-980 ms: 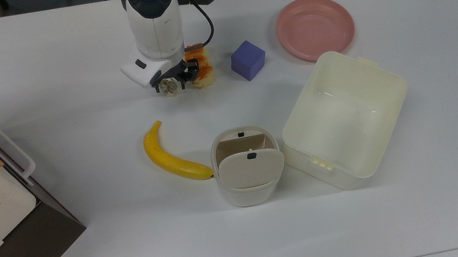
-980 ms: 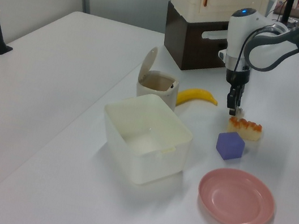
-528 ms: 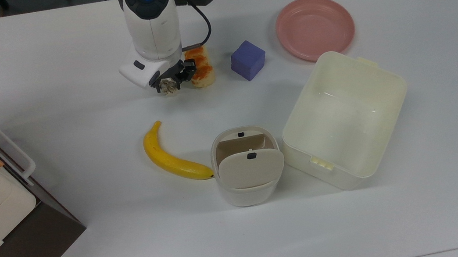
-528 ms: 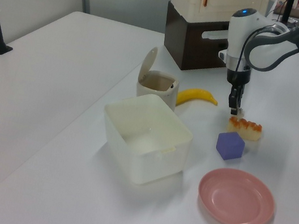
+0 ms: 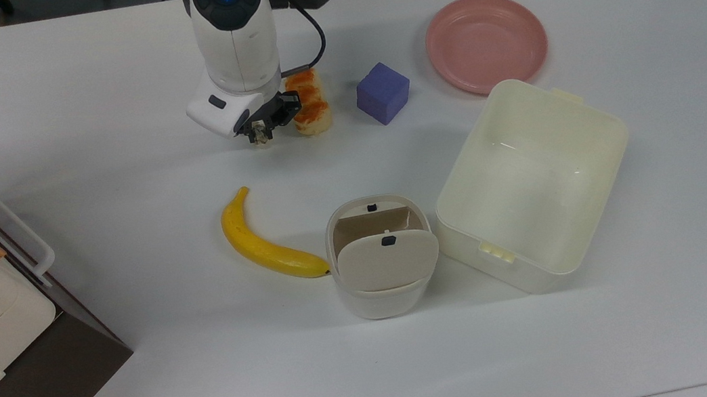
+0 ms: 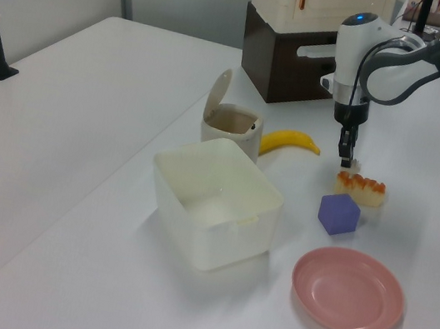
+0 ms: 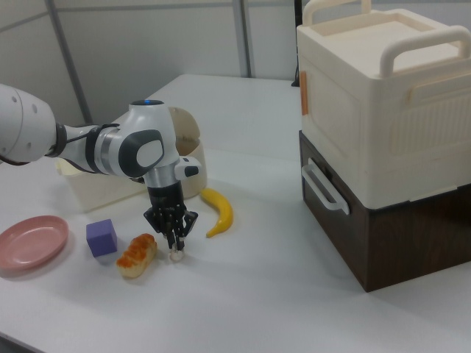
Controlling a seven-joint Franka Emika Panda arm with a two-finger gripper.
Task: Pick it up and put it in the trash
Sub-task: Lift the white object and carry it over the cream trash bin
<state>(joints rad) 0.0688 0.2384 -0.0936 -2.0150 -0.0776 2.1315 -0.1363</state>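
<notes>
paper wad [image 5: 260,133] is seen pinched between the jaws of the gripper [image 5: 261,128], which are drawn in close on it; only a small pale lump is left showing between the black fingers. in the right view the wad [image 7: 176,254] is seen at the fingertips, at or just off the table [image 5: 146,390]; contact with the table cannot be told. wad is ball-shaped, so no long axis is noted.

the relation that matters: the trash bin [image 5: 381,260] lies well apart from the jaws, toward the top view's bottom and somewhat to the top view's right. its beige flap lid [image 5: 388,261] is tipped up, and the open mouth is seen on the side facing the arm. the banana [image 5: 263,242] lies off to the top view's left of the straight way there, its tip just beside the bin wall. judged: a lift, then a carry past the banana to the mouth.

bread piece [image 5: 309,103] sits just beside the jaws on the top view's right; purple cube [image 5: 383,93] further right. cream tub [image 5: 532,183] just beside the bin.

no brand, label or readable writing is found; a small black dot is noted on the flap.
</notes>
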